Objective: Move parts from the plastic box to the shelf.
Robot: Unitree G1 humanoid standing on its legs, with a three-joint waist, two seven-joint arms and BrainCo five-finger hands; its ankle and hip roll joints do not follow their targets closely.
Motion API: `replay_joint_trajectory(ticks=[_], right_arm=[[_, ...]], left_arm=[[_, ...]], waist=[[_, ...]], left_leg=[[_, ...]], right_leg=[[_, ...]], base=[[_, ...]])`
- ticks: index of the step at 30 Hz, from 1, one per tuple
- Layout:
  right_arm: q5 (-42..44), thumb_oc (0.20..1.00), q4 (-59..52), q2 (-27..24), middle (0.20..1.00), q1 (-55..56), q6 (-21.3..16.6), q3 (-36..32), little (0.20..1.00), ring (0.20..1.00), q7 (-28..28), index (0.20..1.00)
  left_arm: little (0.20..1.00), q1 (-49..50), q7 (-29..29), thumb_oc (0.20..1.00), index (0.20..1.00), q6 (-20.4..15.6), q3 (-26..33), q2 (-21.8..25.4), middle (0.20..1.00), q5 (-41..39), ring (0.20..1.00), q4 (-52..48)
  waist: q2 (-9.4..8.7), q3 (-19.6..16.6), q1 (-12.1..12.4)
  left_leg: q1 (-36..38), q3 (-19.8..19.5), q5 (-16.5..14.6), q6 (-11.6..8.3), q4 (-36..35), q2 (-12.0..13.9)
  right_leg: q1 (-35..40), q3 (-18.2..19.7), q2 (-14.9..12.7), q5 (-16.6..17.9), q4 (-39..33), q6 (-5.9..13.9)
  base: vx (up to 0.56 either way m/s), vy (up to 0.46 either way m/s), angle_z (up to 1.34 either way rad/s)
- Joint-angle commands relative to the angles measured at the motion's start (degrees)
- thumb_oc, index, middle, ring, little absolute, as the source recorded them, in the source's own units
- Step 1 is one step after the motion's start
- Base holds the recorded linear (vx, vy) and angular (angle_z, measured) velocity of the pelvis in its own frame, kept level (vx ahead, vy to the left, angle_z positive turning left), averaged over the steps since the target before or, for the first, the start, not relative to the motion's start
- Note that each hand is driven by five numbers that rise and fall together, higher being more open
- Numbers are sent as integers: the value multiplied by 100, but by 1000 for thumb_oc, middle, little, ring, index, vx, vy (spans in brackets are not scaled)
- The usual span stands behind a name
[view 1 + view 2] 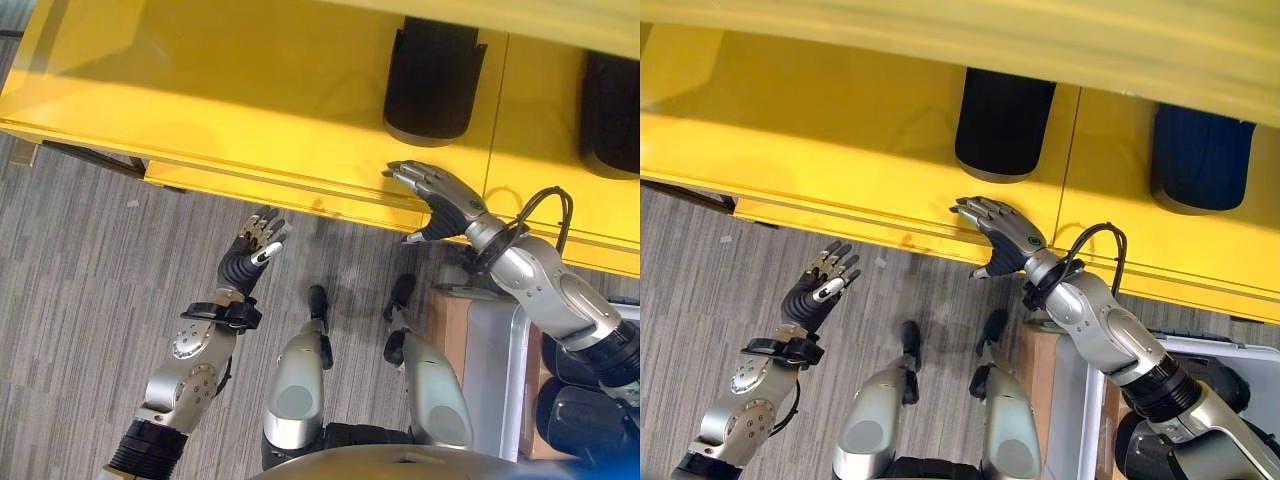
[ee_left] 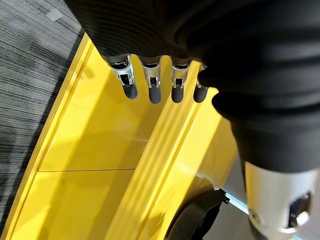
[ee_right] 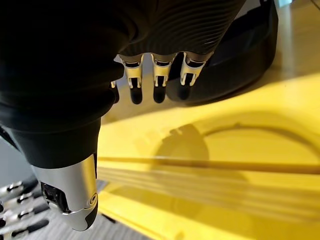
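A yellow shelf (image 1: pixel 250 110) runs across the top of the eye views. Two black ribbed parts stand on it, one (image 1: pixel 435 80) in the middle and one (image 1: pixel 612 110) at the right edge. My right hand (image 1: pixel 440 195) hovers open and empty over the shelf's front lip, just below the middle part (image 3: pixel 235 55). My left hand (image 1: pixel 250 255) is open and empty above the floor, a little in front of the shelf edge. The plastic box (image 1: pixel 500 370) stands at the lower right with more black parts (image 1: pixel 585 420) in it.
The shelf's front edge (image 1: pixel 840 215) slants across the view, and grey striped carpet (image 1: pixel 90 300) lies below it. A brown board (image 1: pixel 450 320) stands against the box's left side. Bare yellow shelf surface (image 2: pixel 90 150) stretches left of the middle part.
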Motion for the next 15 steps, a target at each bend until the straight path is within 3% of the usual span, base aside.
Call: replay_joint_trajectory(ticks=[1, 15], right_arm=[[-202, 1000, -116, 44, 1000, -598, 21, 67, 1000, 1000, -150, 1000], [-468, 1000, 281, 209, 1000, -1087, 267, 204, 1000, 1000, -138, 1000]], left_arm=[[1000, 273, -186, 1000, 1000, -121, 140, 138, 1000, 206, 1000, -492], [1000, 210, -288, 1000, 1000, -28, 68, 19, 1000, 230, 1000, -430]], waist=[[85, -167, 94], [162, -167, 173]], left_leg=[[-157, -215, -151, 61, 229, 22], [-66, -261, -105, 17, 132, 0]], right_leg=[[373, -2, -224, -1329, 1273, 530], [446, -38, -237, -1340, 1217, 508]], base=[[0, 0, 0], [0, 0, 0]])
